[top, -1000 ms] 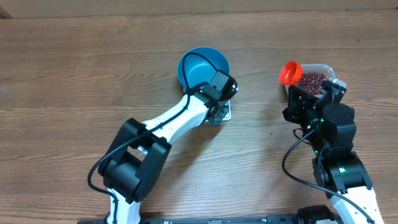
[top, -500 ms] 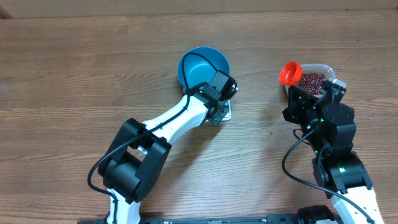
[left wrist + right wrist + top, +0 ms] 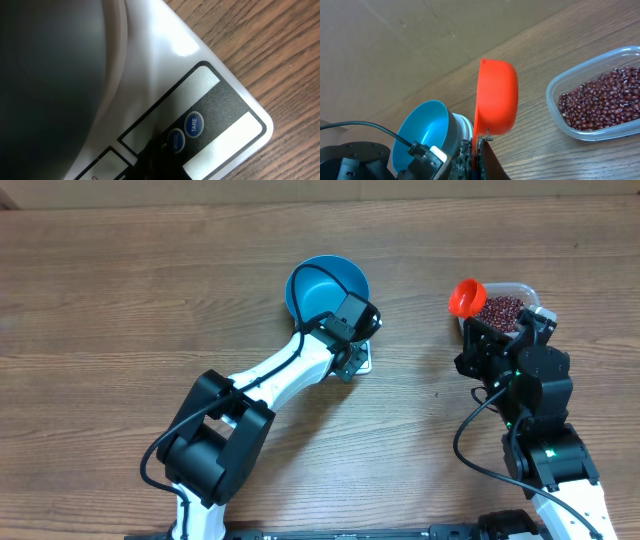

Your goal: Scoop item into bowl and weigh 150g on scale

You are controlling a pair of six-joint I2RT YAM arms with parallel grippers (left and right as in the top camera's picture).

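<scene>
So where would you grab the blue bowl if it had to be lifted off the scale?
By the rim, from straight above, one finger inside the wall and one outside. The blue bowl stands upright and open on the scale, round and probably too wide to span. Its left rim is free; the left gripper crowds the near side.

one bowl (image 3: 318, 288), one scale (image 3: 165, 60), one scoop (image 3: 466, 297)

A wood-grain table (image 3: 100, 300) in mid brown takes up nearly everything, its grain running side to side. The light on it is soft and even, without hard shadows. Beyond its far edge stands a plain tan board (image 3: 395, 30), matte and faintly marked.
</scene>
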